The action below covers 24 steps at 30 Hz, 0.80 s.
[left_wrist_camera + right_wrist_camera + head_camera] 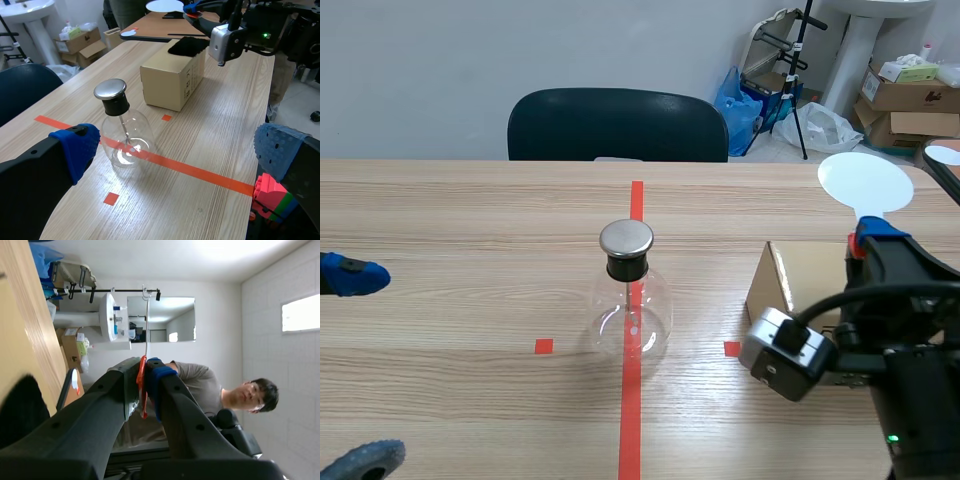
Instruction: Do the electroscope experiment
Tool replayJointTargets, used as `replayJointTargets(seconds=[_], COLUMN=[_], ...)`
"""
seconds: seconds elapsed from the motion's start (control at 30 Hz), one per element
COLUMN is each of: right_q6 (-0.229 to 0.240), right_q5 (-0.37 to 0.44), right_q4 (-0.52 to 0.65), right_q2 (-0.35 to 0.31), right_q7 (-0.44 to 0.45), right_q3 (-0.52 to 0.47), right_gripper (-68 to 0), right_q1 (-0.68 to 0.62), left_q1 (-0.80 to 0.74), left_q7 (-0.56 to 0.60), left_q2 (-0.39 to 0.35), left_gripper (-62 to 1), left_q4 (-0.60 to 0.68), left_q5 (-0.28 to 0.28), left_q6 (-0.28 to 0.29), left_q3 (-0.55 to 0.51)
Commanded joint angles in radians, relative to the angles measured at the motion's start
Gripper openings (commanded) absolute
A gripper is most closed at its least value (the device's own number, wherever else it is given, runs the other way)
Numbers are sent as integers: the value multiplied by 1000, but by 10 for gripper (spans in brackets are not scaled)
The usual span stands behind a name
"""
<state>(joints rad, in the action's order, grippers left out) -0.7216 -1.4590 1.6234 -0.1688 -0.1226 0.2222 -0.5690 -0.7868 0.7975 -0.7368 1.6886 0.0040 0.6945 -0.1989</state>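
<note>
Scene view: clear flask (632, 320), metal cap (626, 238)

L gripper (177, 150): 2 thick black fingers (30, 180) w/ rounded edges, matte finish, each tipped w/ a blue dotted soft pad (77, 147). R gripper (144, 366): same build, long black fingers; one tip pad blue, the other dark, colour unclear. R arm (920, 340): black, blocky shell. Silver-grey box camera (783, 352) at its wrist, rounded corners, dark face. Thin black cable (835, 302) loops from camera to arm body. Small green LED (893, 438) lit low on the housing.
</note>
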Motion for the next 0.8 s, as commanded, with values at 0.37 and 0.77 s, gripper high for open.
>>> replayJointTargets(seconds=[0.37,0.77], right_q6=[40,107], right_q5=[-2,-2], right_q4=[7,5], right_q2=[-95,-139], right_q7=[-214,-234], right_q3=[222,364], right_gripper=[-666,-666], right_q1=[111,154], left_q1=[79,499], left_q7=[-76,-137], left_q2=[8,29], left_gripper=[-454,-592], left_q4=[-14,-315], left_q5=[-14,-22], left_q6=[2,2], left_q3=[69,426])
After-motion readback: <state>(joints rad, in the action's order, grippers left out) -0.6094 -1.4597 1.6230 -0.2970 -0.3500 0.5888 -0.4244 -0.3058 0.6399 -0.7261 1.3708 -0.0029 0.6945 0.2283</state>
